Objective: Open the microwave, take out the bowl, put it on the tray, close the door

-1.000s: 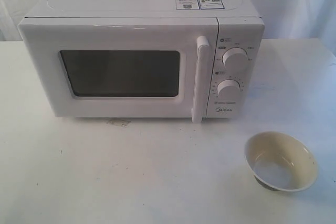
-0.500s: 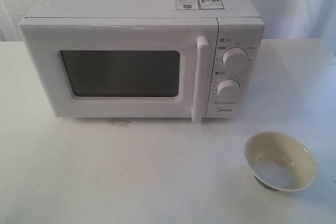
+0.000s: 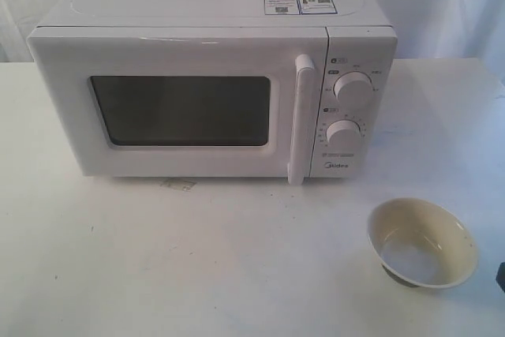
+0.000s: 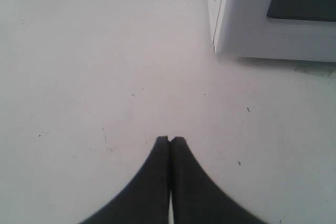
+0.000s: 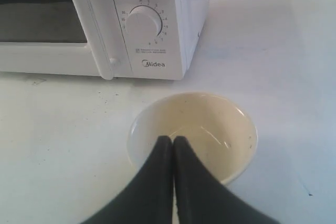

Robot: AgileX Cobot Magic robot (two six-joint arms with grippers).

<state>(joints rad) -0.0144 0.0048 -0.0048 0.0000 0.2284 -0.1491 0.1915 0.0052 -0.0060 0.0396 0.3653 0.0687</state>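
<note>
The white microwave (image 3: 213,45) stands at the back of the table with its door (image 3: 63,108) shut and the bar handle (image 3: 302,120) upright. The cream bowl (image 3: 422,241) sits on the table in front of the control panel, to the right. It is upright and empty. My right gripper (image 5: 172,139) is shut with nothing in it and hovers over the bowl's (image 5: 210,124) near rim. Only a dark sliver of the right gripper (image 3: 501,275) shows at the exterior view's right edge. My left gripper (image 4: 170,139) is shut and empty above bare table, short of the microwave's (image 4: 247,19) left front corner. No tray shows.
Two round dials (image 3: 352,88) (image 3: 345,133) sit on the panel right of the handle. A small scuffed patch (image 3: 180,185) marks the white table (image 3: 197,266) under the door. A white curtain (image 3: 450,5) hangs behind.
A dark sliver of the right gripper has come into the exterior view at its right edge, beside the bowl. The microwave and bowl have not moved.
</note>
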